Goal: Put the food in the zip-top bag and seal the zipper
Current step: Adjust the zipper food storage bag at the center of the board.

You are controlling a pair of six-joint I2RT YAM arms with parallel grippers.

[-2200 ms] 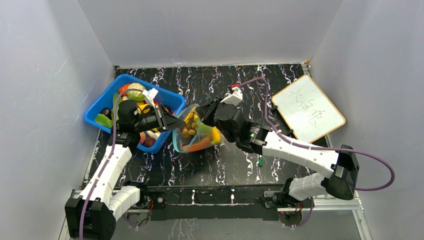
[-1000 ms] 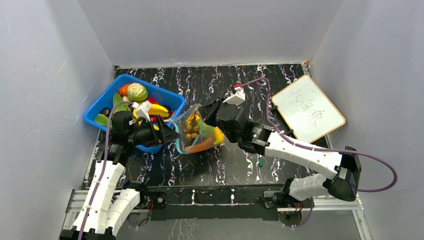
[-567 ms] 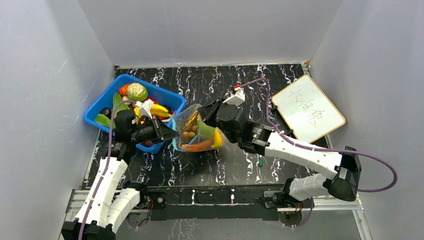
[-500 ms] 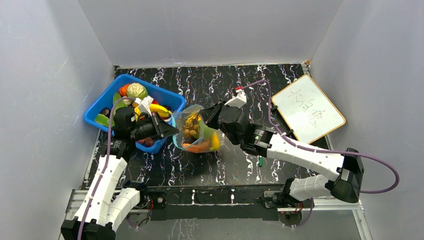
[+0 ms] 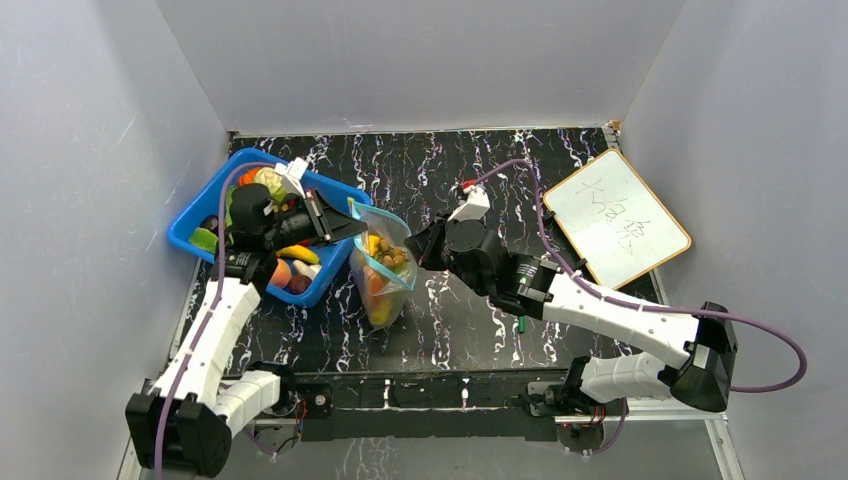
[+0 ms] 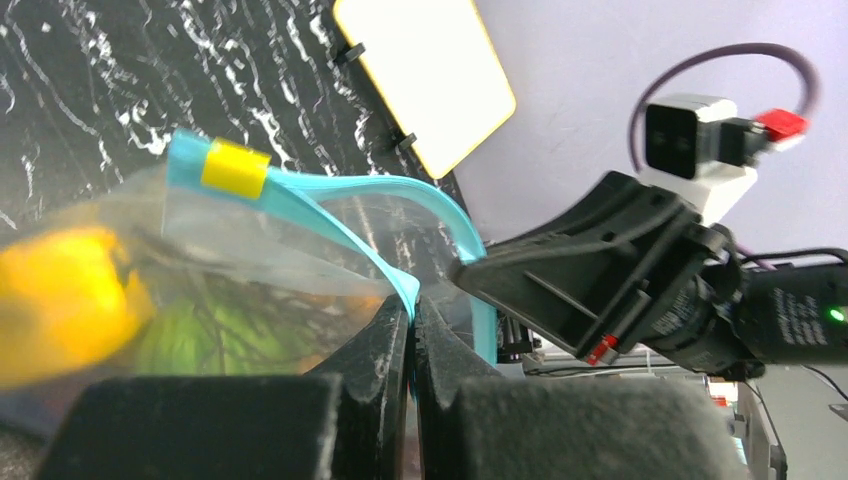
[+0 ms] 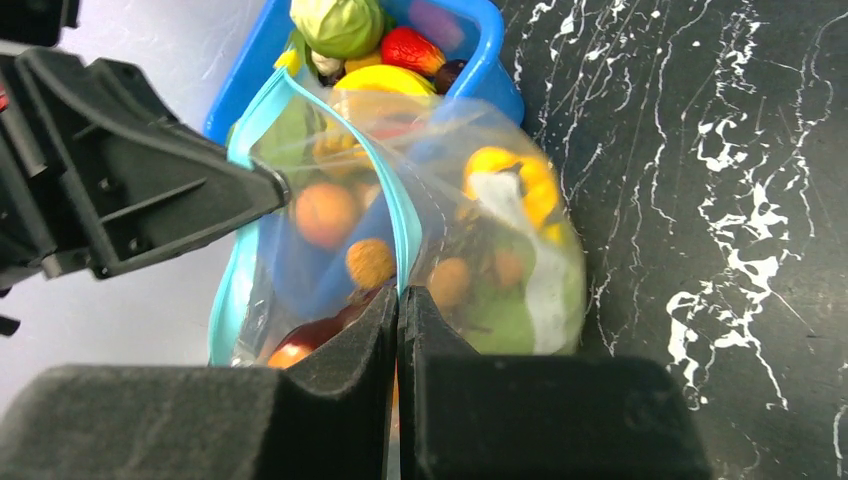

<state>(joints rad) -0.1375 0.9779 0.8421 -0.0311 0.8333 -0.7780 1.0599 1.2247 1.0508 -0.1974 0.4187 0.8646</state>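
**Beside the blue bin, both tools are pinching the zip-top bag by its mouth**

Near the middle of the dark marbled surface, the bag is hanging between the two arms, just right of the bin. The left tool is clenching flat on one lip of the zipper, with a yellow tab sitting further along that teal strip. The right tool is clamping the opposite lip, facing the left one across the bag. The two teal lips are bowing apart, so the mouth is standing unsealed.

Inside the bag, food is showing through the clear plastic as yellow, orange, green and small brown pieces. More pieces, a pale cabbage among them, are resting in the bin. Whether the bag's bottom is touching the surface cannot be told.

A whiteboard is lying well apart at the right. A green pen is lying just beside the right arm.
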